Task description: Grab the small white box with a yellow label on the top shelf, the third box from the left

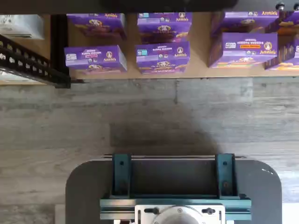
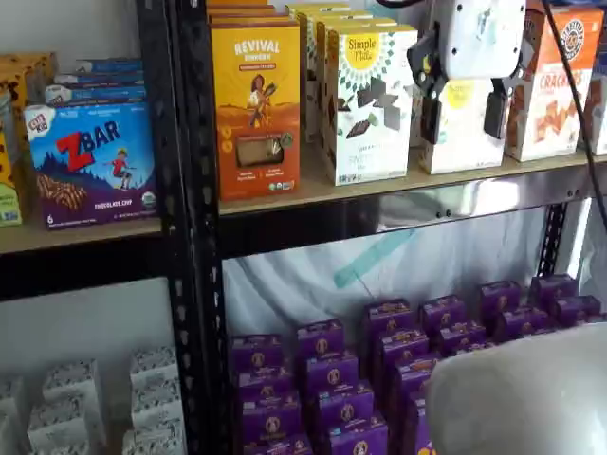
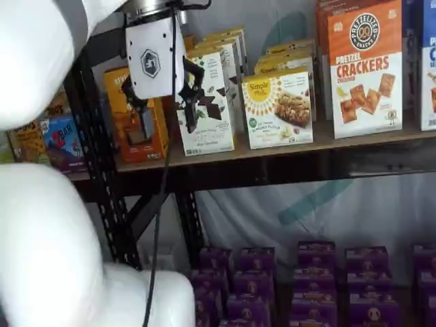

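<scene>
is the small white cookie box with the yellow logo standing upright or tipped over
Upright. The small white box stands on its base on the top shelf, logo above the cookie picture, front face toward the camera.

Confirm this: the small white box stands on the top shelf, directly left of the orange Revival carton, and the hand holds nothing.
Wrong neighbour. In a shelf view the small white box stands on the top shelf directly left of the orange pretzel crackers carton. The hand indeed holds nothing.
</scene>
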Robot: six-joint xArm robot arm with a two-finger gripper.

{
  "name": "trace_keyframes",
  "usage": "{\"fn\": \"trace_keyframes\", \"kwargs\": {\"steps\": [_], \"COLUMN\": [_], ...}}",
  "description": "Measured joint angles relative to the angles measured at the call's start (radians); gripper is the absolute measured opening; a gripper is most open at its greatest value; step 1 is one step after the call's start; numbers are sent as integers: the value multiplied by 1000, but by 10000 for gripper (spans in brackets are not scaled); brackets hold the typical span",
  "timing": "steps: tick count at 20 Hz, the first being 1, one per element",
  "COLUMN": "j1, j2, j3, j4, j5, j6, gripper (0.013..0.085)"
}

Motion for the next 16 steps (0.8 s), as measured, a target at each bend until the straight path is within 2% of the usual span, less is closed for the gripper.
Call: {"fn": "trace_keyframes", "kwargs": {"steps": [2, 7, 11, 13, 16], "j1": [-23, -19, -2, -13, -53], "j2": [-7, -16, -27, -18, 5], "j3": [7, 18, 44, 52, 53], "j4": [26, 30, -3, -14, -18], "j5": [-11, -23, -83, -119, -166], "j6": [-12, -7, -4, -19, -59], "gripper": [850, 850, 850, 850, 850]}}
